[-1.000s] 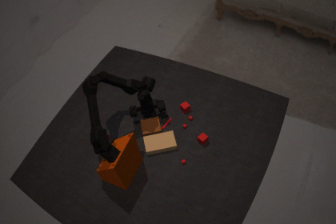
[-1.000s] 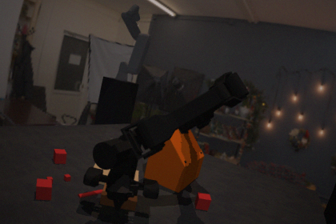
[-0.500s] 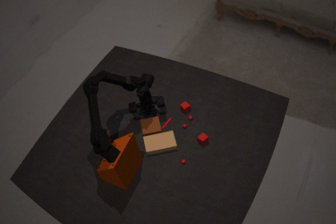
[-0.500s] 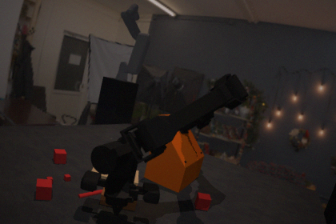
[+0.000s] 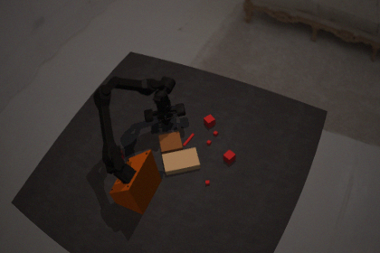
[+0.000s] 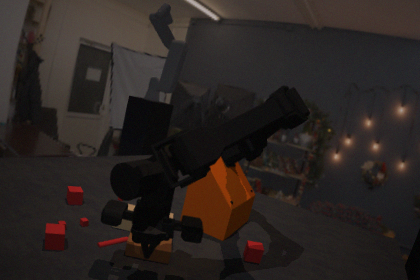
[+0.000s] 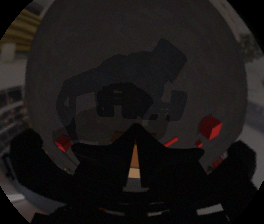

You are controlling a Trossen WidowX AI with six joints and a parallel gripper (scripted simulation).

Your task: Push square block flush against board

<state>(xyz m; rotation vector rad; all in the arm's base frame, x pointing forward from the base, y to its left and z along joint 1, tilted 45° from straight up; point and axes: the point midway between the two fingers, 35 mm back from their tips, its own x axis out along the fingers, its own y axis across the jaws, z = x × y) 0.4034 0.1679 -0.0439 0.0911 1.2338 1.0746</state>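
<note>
The square block (image 5: 170, 142) (image 6: 161, 254) (image 7: 135, 159) is brown-orange and lies flat. The pale board (image 5: 181, 160) (image 6: 122, 223) (image 7: 134, 173) lies beside it, and the block's side faces one long side of the board, touching or almost touching. Their left edges look nearly even in the top view; an exact match cannot be told. My gripper (image 5: 167, 130) (image 6: 148, 255) (image 7: 136, 125) is shut and empty, low at the block's side away from the board. Whether the tips touch the block is hidden. In the exterior view the fingers cover part of the block.
A large orange box (image 5: 147, 184) (image 6: 210, 204) stands by the arm's base, left of the board. A red stick (image 5: 188, 139) (image 6: 113, 241) lies just right of the block. Red cubes (image 5: 209, 121) (image 5: 229, 156) and several small red pieces lie farther right. Another red cube (image 6: 254, 252) (image 7: 63, 143) lies near the arm.
</note>
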